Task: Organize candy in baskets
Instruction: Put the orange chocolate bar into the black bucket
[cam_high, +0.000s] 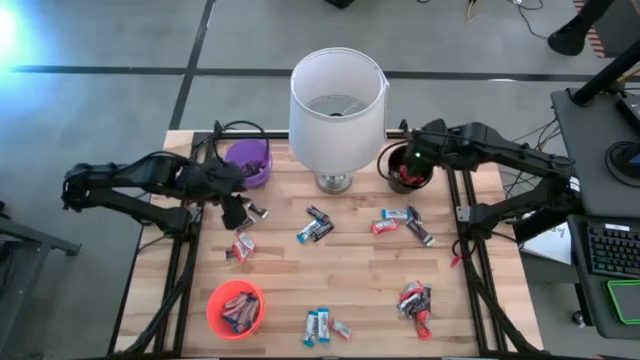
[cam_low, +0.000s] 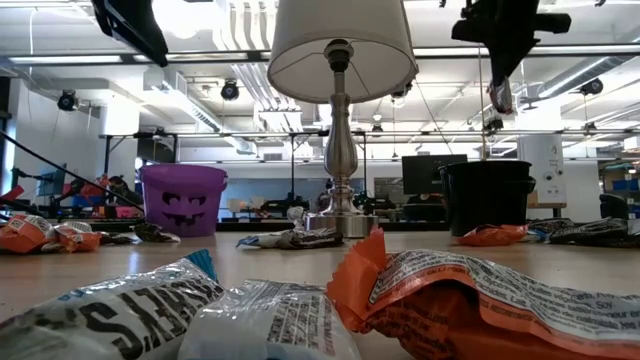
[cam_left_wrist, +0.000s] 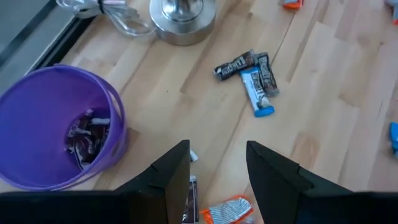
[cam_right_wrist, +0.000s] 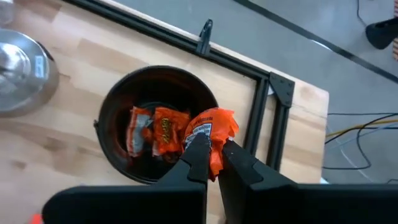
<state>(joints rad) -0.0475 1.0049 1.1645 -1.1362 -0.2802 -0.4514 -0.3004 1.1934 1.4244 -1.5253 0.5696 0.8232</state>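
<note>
Overhead, right end effector (cam_right_wrist: 211, 148) pinching orange candy (cam_right_wrist: 214, 127), left end effector (cam_left_wrist: 217, 163) apart, wood table (cam_high: 350, 265)

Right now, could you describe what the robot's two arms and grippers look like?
Both arms are dark, almost black, jointed links. The left gripper has two flat, angular black fingers; the right gripper has the same tapering black fingers. A small green light glows on the right arm's wrist. No markings are readable.
</note>
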